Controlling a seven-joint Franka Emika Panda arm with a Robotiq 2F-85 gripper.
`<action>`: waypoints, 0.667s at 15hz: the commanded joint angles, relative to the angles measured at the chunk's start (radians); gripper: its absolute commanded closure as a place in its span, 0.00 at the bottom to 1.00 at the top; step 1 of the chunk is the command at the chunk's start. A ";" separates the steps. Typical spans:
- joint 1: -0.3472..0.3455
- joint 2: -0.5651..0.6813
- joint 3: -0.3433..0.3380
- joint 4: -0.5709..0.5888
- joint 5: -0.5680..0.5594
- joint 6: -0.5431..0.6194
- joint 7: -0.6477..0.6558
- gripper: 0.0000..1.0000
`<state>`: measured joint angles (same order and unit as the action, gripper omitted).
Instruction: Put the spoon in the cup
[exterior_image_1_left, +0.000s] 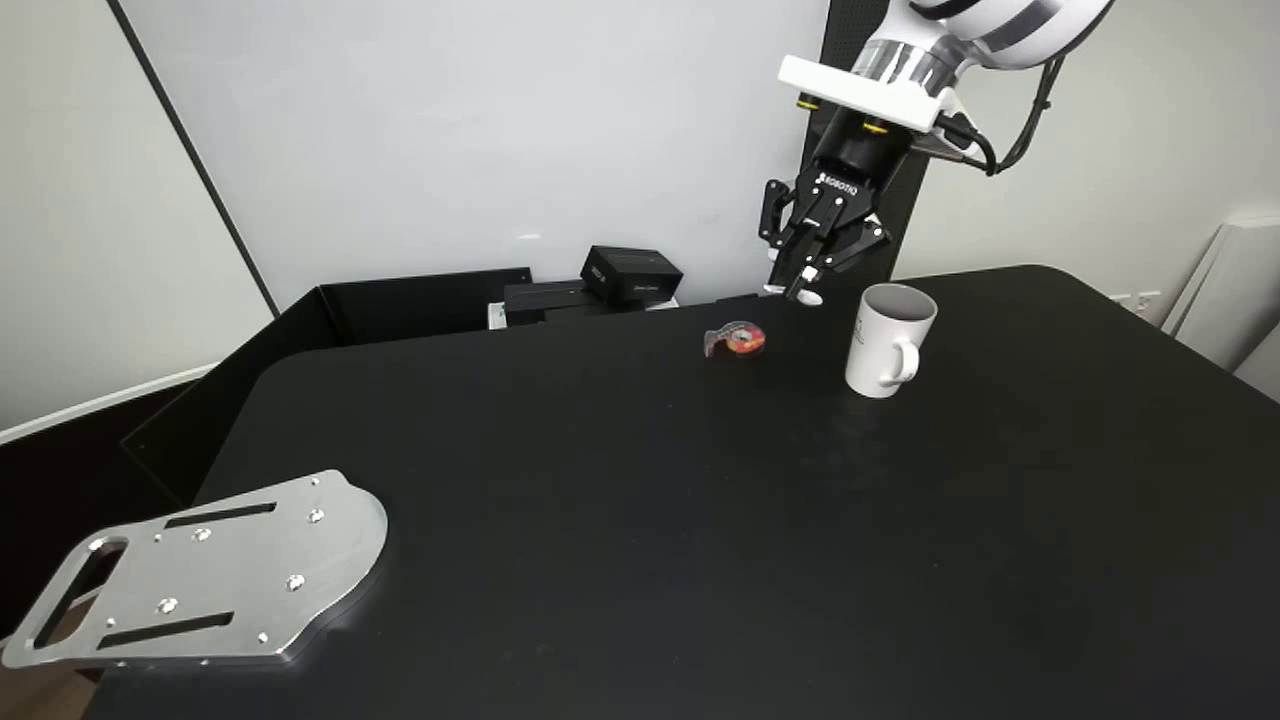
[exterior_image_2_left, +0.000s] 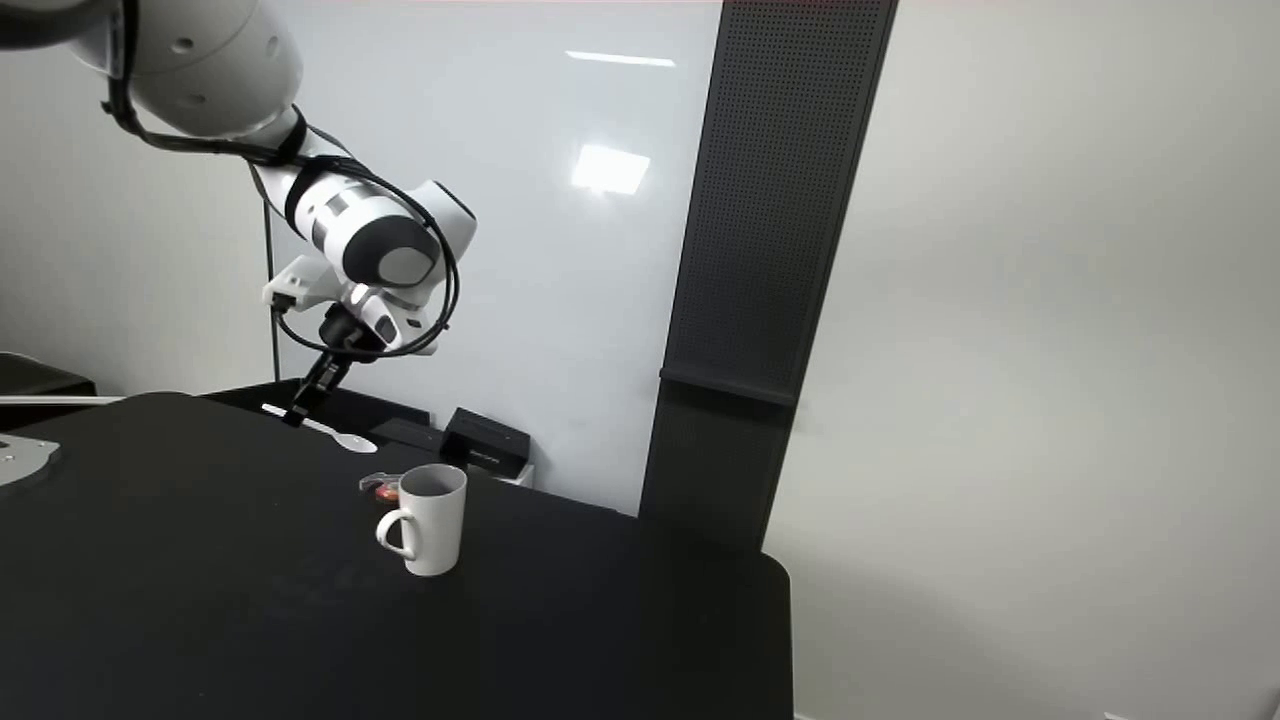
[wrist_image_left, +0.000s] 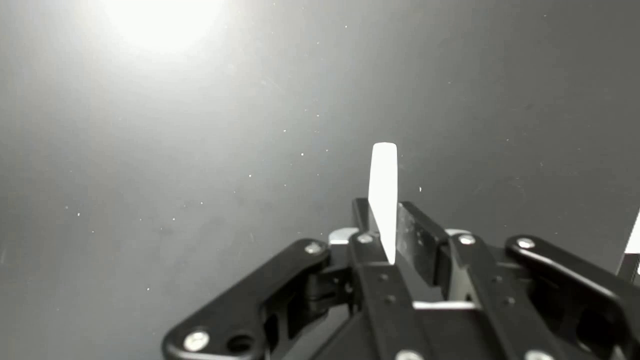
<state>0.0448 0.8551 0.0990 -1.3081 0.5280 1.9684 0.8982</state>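
Note:
The white spoon is held by its handle in my gripper. Its bowl (exterior_image_1_left: 809, 298) shows below the fingertips (exterior_image_1_left: 795, 284) in an exterior view. In an exterior view the spoon (exterior_image_2_left: 350, 441) lies across the fingertips (exterior_image_2_left: 297, 412), nearly level, above the table's far part. In the wrist view the handle (wrist_image_left: 384, 175) sticks out between the fingertips (wrist_image_left: 384, 212); the bowl is hidden there. The white cup (exterior_image_1_left: 882, 345) stands upright on the black table, apart from the gripper. The cup (exterior_image_2_left: 437, 525) has its handle on its side. It is out of the wrist view.
A small red tape dispenser (exterior_image_1_left: 743, 339) lies beside the cup, partly hidden behind it in an exterior view (exterior_image_2_left: 386, 491). A grey metal plate (exterior_image_1_left: 230, 570) sits at the table's edge. Black boxes (exterior_image_1_left: 630, 274) stand behind the far edge, before a white wall (exterior_image_1_left: 450, 130).

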 joint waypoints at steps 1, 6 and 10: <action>-0.040 0.000 0.008 0.030 0.047 -0.041 0.005 0.95; -0.076 -0.005 -0.004 0.027 0.094 -0.043 0.002 0.95; -0.103 -0.006 -0.009 0.020 0.132 -0.039 -0.003 0.95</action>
<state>-0.0400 0.8551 0.0945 -1.2974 0.6243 1.9530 0.8973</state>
